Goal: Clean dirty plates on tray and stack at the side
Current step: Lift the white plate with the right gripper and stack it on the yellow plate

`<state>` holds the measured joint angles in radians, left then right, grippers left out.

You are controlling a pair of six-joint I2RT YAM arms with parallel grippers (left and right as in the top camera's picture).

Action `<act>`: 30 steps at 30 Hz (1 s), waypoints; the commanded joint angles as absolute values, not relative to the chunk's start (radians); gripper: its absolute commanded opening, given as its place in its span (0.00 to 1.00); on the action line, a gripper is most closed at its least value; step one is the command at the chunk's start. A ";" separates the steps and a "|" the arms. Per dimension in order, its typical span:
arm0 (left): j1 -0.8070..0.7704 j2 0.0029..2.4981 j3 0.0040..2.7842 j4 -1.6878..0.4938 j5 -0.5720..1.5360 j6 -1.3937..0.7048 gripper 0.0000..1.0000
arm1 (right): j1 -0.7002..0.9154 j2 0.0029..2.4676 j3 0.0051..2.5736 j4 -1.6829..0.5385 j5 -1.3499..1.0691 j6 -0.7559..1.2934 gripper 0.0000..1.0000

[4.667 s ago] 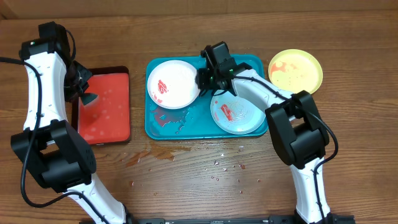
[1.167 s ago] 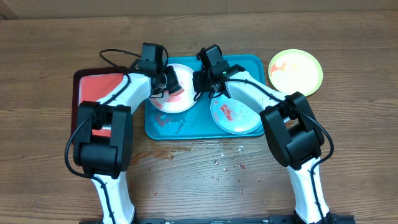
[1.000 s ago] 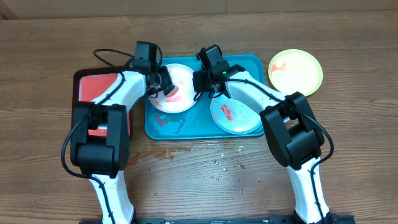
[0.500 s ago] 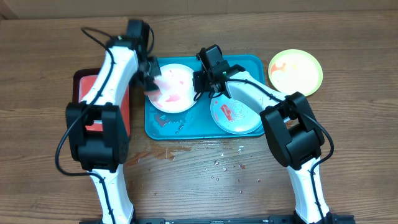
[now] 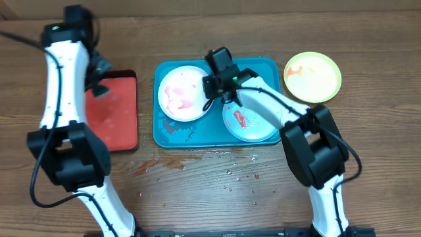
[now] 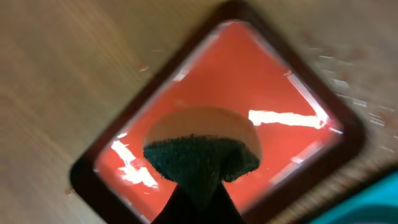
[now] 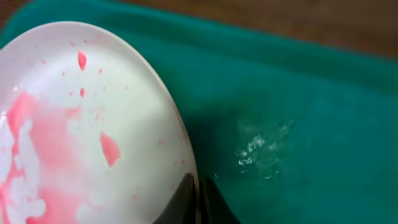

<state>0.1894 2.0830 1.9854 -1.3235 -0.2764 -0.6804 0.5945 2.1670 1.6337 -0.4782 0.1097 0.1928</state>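
Note:
The white plate (image 5: 183, 93) lies at the left of the teal-blue tray (image 5: 262, 65), its red sauce smeared to pink. My right gripper (image 5: 214, 88) is shut on the plate's right rim; in the right wrist view the fingers (image 7: 198, 200) pinch the rim of the plate (image 7: 74, 118) over the wet tray (image 7: 305, 118). The pale teal plate (image 5: 250, 121) with red smears lies at the tray's right. The yellow-green plate (image 5: 313, 75) sits on the table right of the tray. My left gripper (image 5: 99, 74) is shut on a dark green sponge (image 6: 200, 155) above the red tray (image 6: 261, 87).
The smaller dark-rimmed red tray (image 5: 113, 112) lies left of the teal-blue tray. Water and red specks spot the wooden table (image 5: 230, 174) in front of the trays. A red smear and water lie on the teal-blue tray floor (image 5: 177, 127) below the white plate.
My left gripper has left the white plate and swung left with the sponge to above the red tray. The plate's sauce is now a pink smear. The right gripper keeps hold of the rim.

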 commanded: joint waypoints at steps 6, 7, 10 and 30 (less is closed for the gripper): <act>0.238 2.068 1.810 -1.280 -0.213 -0.715 0.04 | 0.784 1.960 1.638 -0.331 0.853 -0.324 0.04; 0.238 2.068 1.801 -1.278 -0.212 -0.715 0.04 | 0.802 1.955 1.638 -0.290 0.917 -0.408 0.04; 0.237 2.068 1.787 -1.258 -0.212 -0.714 0.04 | 0.855 1.953 1.638 -0.137 1.066 -0.699 0.04; 0.237 2.068 1.787 -1.249 -0.188 -0.711 0.04 | 0.830 1.943 1.638 -0.366 1.018 -0.565 0.04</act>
